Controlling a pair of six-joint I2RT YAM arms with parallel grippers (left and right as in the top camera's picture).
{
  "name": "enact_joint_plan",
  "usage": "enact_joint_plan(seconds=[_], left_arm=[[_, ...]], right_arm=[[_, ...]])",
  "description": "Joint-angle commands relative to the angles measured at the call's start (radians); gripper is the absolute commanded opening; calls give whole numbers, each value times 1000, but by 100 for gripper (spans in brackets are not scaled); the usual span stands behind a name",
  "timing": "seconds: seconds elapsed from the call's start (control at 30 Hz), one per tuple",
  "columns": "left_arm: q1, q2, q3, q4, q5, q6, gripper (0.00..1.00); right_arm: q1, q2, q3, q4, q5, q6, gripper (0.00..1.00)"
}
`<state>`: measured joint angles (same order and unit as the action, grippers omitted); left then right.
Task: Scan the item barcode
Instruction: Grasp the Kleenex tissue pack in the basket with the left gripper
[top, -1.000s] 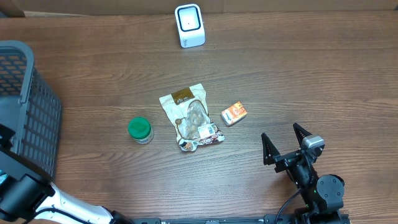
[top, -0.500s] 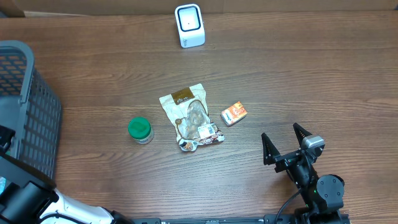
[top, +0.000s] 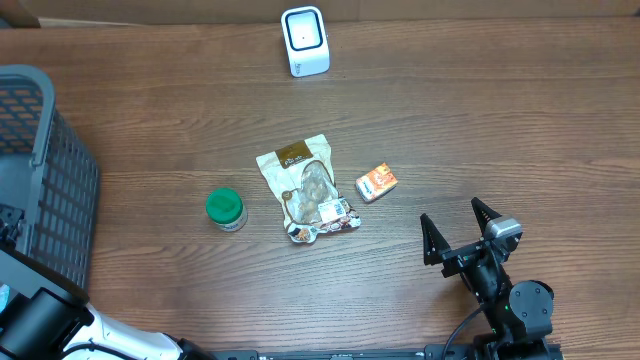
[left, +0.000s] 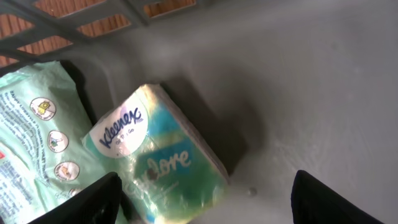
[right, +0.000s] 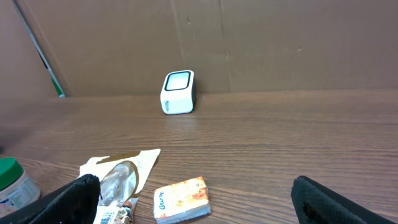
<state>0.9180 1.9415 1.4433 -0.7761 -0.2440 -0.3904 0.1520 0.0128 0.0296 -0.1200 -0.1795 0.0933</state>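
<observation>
The Kleenex tissue pack (left: 158, 155) lies tilted on the grey floor of the basket (left: 323, 74), under the left gripper (left: 205, 176) and nearer its left-hand finger than its right-hand one. That gripper's jaws stand wide apart and hold nothing; neither finger clearly touches the pack. Touching the pack, further out past the same finger, lies a pale green packet (left: 37, 143) with small round pictures on it.

On the table (top: 500, 120), the right gripper (top: 456, 232) is also spread wide and empty, hovering well above the wood. Just ahead of it, slightly toward its left finger, lies a small orange box (top: 376, 182). Beside the box, further left, a clear snack pouch (top: 305, 188) with a brown-and-white header lies flat. Beyond the pouch, at the far left of this gripper's view, stands a green-lidded jar (top: 225, 209). The white scanner (top: 304, 40) stands well ahead of the right gripper, upright against the cardboard wall (right: 249, 43), apart from all the items
</observation>
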Motion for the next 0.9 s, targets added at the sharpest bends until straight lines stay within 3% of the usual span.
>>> enact_joint_plan(seconds=[0.0,0.43,0.6,0.7,0.77,0.8,0.87], left_arm=[[5,3,-23,19,-39,-5,70],[5,61,-26,31,-59,29,68],[5,61,-48,44,-59,29,64],[5,61,-67,53,-59,29,44],[5,61,-68,49,-58,29,13],[5,61,-68,45,-58,33,4],[3,59,-65,30,-55,36,4]], right_arm=[[6,-10,1,6,-1,-4,100],[6,-10,1,6,-1,-4,100],[6,-10,1,6,-1,-4,100],[6,-10,1,6,-1,-4,100],[6,-10,1,6,-1,-4,100],[6,-10,1,6,-1,-4,100],[6,-10,1,6,-1,-4,100]])
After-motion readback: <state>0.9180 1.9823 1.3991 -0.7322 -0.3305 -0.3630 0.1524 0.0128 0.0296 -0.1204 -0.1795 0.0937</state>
